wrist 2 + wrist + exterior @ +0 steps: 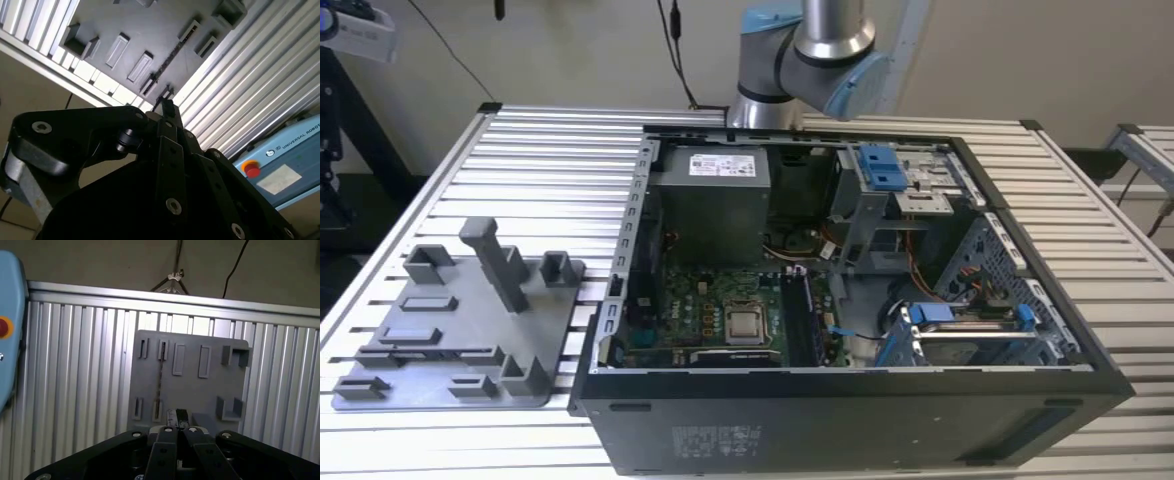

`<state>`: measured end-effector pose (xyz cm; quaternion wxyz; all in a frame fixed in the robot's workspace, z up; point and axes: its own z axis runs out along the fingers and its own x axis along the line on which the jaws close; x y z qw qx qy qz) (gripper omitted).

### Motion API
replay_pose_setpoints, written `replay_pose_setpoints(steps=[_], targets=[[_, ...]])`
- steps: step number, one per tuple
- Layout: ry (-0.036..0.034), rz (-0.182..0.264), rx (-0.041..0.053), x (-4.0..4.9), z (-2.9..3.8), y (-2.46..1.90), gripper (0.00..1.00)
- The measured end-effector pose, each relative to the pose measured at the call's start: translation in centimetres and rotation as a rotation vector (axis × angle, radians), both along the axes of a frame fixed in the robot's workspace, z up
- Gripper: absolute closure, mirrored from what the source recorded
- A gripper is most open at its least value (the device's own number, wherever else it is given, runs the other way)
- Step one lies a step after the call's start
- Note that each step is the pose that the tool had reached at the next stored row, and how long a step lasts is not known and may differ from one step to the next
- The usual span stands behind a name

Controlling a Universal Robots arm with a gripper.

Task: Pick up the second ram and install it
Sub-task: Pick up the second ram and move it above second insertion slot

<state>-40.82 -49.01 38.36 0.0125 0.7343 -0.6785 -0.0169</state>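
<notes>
1. First wrist view: hovering well above the grey tray (pixel 190 390), jaws pressed together, pinching nothing.
2. Leaving the second ram (pixel 161 377) sitting in that tray's slot.
3. Awaiting both pickup and installing.

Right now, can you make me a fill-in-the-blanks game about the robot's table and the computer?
1. The tray is ___ in colour.
2. The thin dark ram sits on the ___.
3. The tray lies beside the open case, on the exterior view's ___.
4. The motherboard inside the case is ___.

Missing words: grey, tray, left, green.
</notes>
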Motion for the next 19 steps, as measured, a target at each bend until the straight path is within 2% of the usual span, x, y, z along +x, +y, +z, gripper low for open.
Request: replay_pose_setpoints(steps=[2,4,5,7,10,11,15,19], targets=[[0.0,0.004,0.0,0.0,0.0,0.0,0.88],[-0.0001,0.009,0.0,0.0,0.0,0.0,0.76],[-0.0001,0.011,0.0,0.0,0.0,0.0,0.76],[0.0001,0.015,-0.0001,0.0,0.01,0.0,0.64],[0.0,0.022,-0.0001,0.0,0.0,0.0,0.58],[0.0001,0.024,-0.0001,0.0,0.0,0.0,0.52],[0.0001,0.019,-0.0003,0.0,-0.15,0.01,0.52],[0.0002,0.003,0.0002,0.0,-0.7,0.01,0.52]])
